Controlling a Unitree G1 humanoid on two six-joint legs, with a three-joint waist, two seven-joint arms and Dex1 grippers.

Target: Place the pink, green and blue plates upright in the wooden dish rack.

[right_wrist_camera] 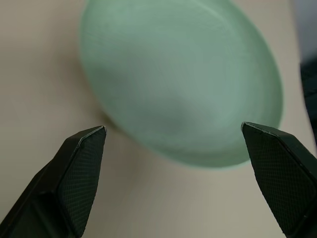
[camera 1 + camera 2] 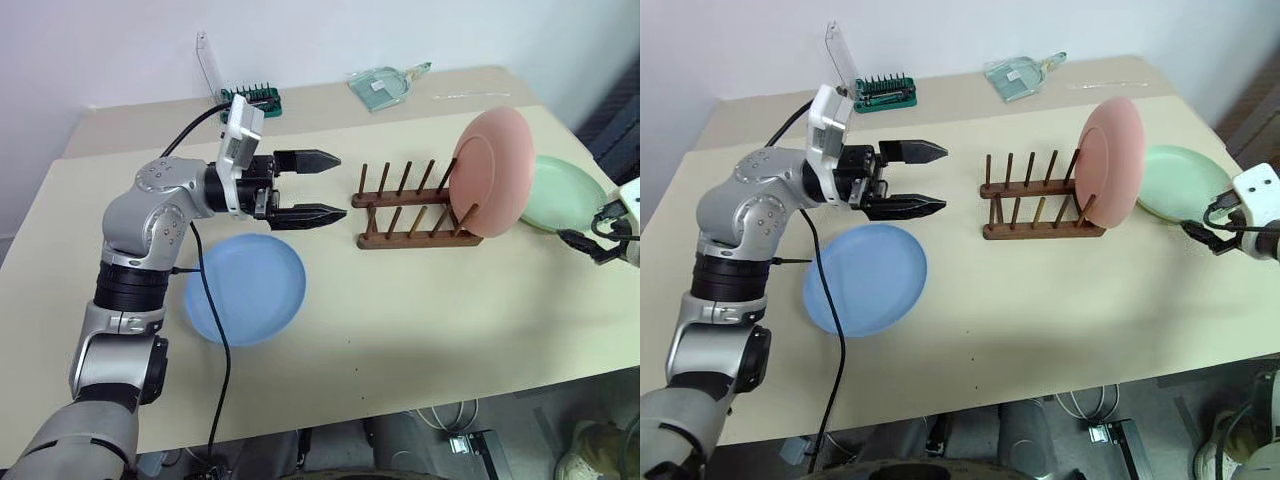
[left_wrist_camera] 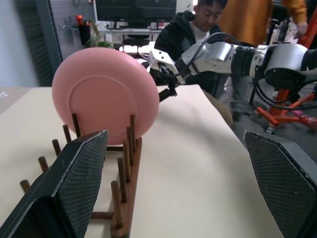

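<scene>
The pink plate stands upright in the last slot at the right end of the wooden dish rack. Just right of the rack, the green plate lies flat on the table. The blue plate lies flat at the front left. My left gripper hovers open above the table between the blue plate and the rack, pointing at the rack's empty pegs. My right gripper is open at the near rim of the green plate, and nothing is between its fingers.
A green bit holder with a clear lid and a clear scoop sit on the far table. The near table's front edge runs close below the blue plate. People sit beyond the table's right end.
</scene>
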